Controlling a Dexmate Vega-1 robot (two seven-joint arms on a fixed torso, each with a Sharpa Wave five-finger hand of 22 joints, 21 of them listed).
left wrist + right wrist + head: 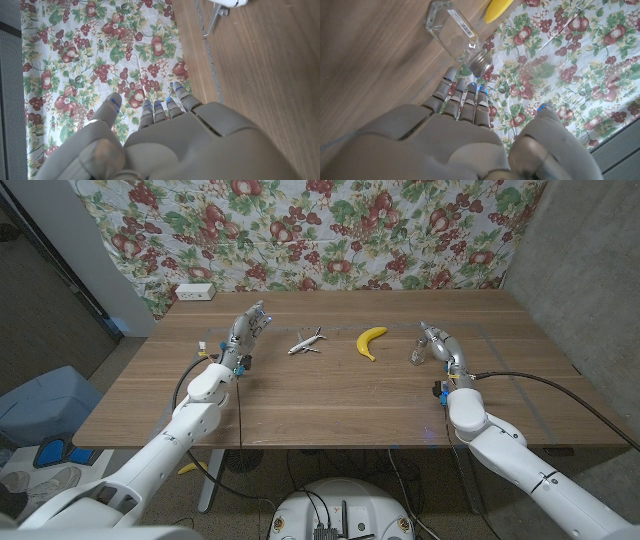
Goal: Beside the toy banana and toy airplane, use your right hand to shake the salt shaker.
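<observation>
**Right hand beside the salt shaker, nothing held**

Across the wooden table (330, 395) I see bare brown planks running out to a hanging cloth (330, 230) printed with fruit and leaves, which closes off the far edge. A grey wall stands to my right, and a white power strip (194, 292) sits at the far left corner of the table, against the cloth. Off the table's left side, lower down, there is a blue bin (45, 405).

My left arm reaches in from the lower left. Its left hand (245, 328) is raised over the table with the fingers extended and a little apart, thumb standing off to one side, holding nothing; the left wrist view shows the fingertips (156, 106) pointing toward the cloth.

The toy airplane (306, 342) sits near the middle of the table, white with a dark tail, well apart from the left hand. The toy banana (371, 341) lies just to its right.

My right hand (441, 343) is over the table's right side, fingers stretched out with the thumb apart, gripping nothing. The salt shaker (416, 355), clear glass with a metal cap, stands just beside those fingers, between them and the banana; I cannot tell whether they touch it.
</observation>
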